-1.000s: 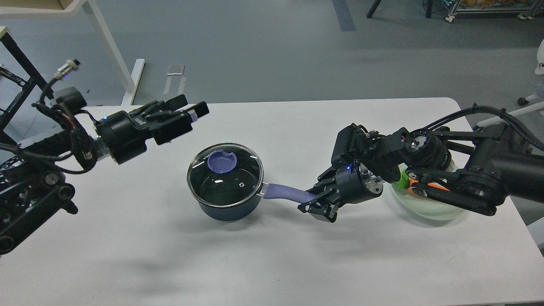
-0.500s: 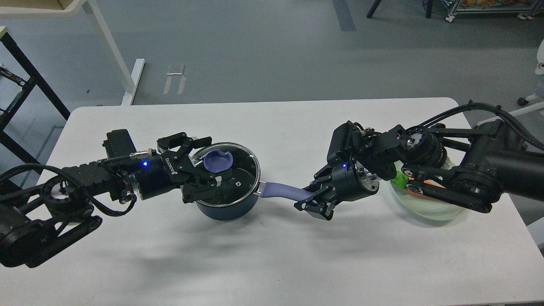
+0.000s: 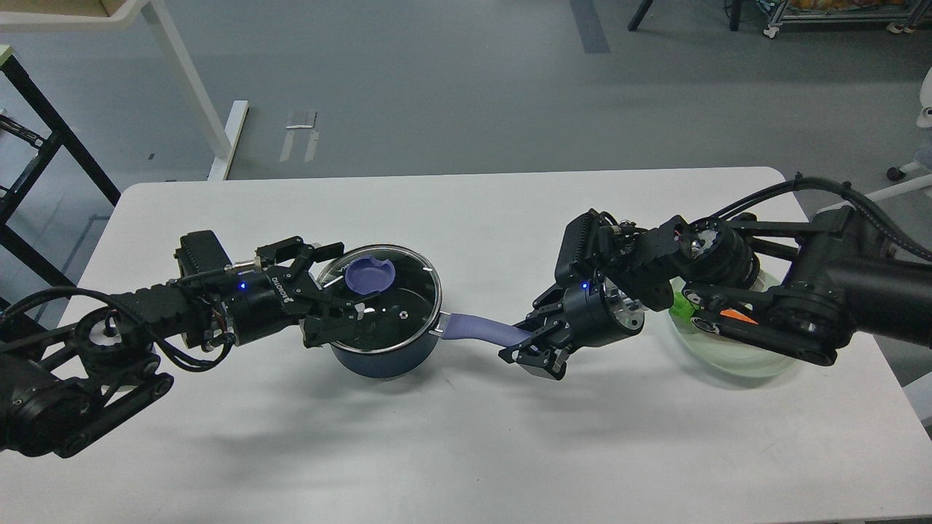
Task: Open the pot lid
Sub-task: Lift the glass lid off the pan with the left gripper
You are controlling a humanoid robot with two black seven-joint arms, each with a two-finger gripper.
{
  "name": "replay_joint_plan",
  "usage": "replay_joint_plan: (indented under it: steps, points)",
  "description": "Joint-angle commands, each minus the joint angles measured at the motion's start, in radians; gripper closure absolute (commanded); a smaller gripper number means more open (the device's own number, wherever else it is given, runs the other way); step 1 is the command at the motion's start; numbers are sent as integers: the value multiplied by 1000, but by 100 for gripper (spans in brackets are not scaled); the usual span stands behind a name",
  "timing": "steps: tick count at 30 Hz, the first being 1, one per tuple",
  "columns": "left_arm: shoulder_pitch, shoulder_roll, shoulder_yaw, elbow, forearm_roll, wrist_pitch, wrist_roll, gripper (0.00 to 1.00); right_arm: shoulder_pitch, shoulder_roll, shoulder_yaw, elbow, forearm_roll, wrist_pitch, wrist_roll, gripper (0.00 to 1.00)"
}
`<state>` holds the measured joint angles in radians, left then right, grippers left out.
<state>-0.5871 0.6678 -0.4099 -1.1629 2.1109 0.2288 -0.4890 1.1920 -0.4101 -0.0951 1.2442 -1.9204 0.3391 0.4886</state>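
At table centre: pot (image 3: 382, 356) with lid (image 3: 380, 291) seated | knob (image 3: 370, 274) just right of left gripper (image 3: 336, 287), jaws spread, nothing held | handle (image 3: 480, 332) axis runs right into right gripper (image 3: 530, 348), closed on its end | left arm nearer knob.

Grey floor (image 3: 451, 94), white table (image 3: 451, 451).

A lab — bare grey floor (image 3: 437, 94), white table (image 3: 466, 429), wheeled racks (image 3: 837, 18).
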Motion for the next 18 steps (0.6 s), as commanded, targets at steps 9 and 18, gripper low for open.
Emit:
replay_joint_plan:
  steps: [9, 18]
  points:
    - [-4, -1, 23, 0, 0, 4, 0, 3, -2, 2, 0, -5, 1, 0, 0, 64]
    - [-10, 1, 25, 0, 8, 24, 0, 44, -2, 2, 2, -5, 1, -2, 0, 64]
